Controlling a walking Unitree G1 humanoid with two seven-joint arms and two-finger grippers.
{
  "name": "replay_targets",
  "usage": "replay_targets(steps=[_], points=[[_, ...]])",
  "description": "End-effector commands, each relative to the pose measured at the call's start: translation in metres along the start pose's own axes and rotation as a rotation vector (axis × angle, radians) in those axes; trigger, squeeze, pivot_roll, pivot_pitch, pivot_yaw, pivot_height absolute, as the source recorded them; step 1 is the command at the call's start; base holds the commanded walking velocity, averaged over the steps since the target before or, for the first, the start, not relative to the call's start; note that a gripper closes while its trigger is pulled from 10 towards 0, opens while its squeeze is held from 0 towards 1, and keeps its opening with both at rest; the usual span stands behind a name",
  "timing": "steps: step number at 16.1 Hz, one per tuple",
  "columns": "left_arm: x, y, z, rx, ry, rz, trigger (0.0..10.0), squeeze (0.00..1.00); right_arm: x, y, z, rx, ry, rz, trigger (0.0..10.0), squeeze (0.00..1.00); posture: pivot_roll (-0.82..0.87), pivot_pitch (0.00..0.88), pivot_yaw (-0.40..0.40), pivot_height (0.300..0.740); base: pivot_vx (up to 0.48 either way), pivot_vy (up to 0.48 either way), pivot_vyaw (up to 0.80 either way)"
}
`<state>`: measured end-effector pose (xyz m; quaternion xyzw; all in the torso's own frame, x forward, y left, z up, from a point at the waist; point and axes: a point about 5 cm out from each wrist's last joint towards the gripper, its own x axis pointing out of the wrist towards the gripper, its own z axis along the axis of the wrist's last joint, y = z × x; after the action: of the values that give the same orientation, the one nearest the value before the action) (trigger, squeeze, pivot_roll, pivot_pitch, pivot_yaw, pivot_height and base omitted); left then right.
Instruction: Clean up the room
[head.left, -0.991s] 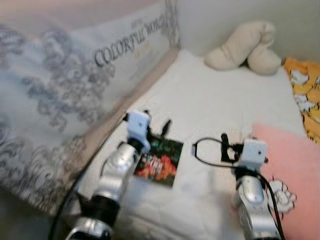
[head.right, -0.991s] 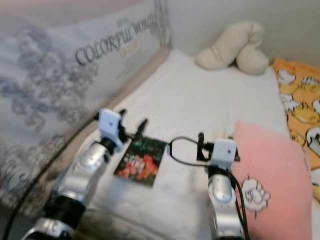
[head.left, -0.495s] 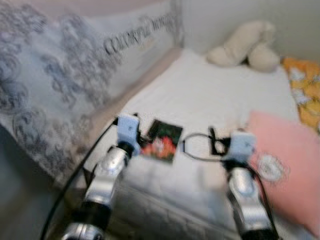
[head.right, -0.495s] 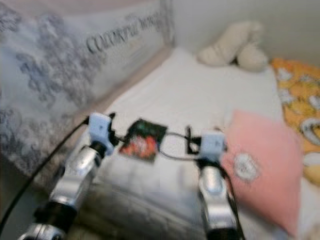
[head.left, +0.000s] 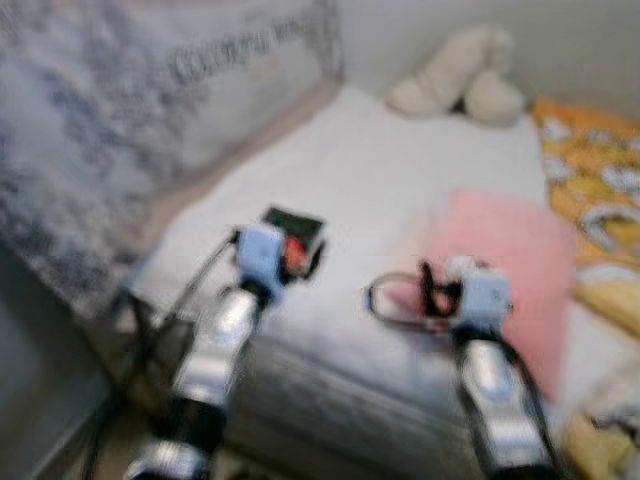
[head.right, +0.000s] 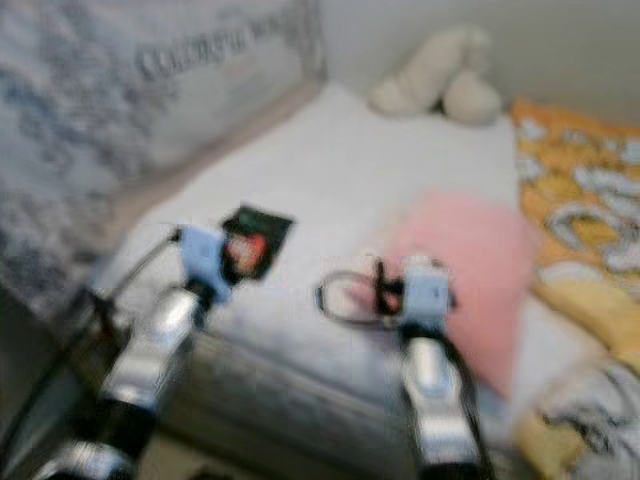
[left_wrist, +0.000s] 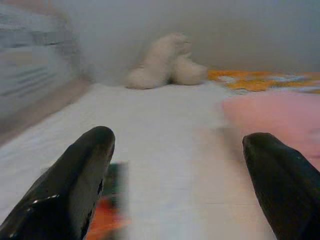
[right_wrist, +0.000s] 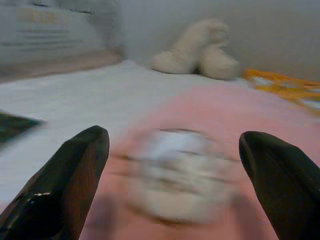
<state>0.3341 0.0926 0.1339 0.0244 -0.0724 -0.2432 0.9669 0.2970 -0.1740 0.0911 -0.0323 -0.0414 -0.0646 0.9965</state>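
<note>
ok, both grippers spread wide, empty: left gripper (left_wrist: 177, 185), right gripper (right_wrist: 172, 185). pink pillow (head.left: 500, 265) lies on bed (head.left: 400, 180) under the right one; probably soft, light, so pinch an edge.

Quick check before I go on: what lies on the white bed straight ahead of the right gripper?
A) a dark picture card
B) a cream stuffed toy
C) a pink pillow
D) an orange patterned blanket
C: the right gripper, fingers wide open, points at the pink pillow lying just past its fingertips, while the dark picture card lies by the left gripper and the cream stuffed toy sits far back by the wall.
</note>
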Motion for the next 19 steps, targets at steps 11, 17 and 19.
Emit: replay_targets(steps=[11,17,19], points=[[0.0006,0.0114,0.0066,0.026,-0.020,0.017,10.0,0.00,0.0005,0.0020,0.0125,-0.007,-0.059,-0.001,10.0,0.00,0.12,0.000,-0.017,0.671,0.097,-0.144,-0.24],[0.0010,0.0148,0.0038,0.071,0.009,0.045,10.0,0.00,0.0001,0.0025,0.0086,0.028,-0.023,-0.001,10.0,0.00,0.12,0.000,-0.015,0.740,0.000,0.000,0.00],[0.0008,0.0152,0.0044,0.074,0.006,0.044,10.0,0.00,-0.0014,0.0008,0.0067,0.035,-0.014,-0.007,10.0,0.00,0.12,0.000,-0.015,0.740,0.000,0.000,0.00]])
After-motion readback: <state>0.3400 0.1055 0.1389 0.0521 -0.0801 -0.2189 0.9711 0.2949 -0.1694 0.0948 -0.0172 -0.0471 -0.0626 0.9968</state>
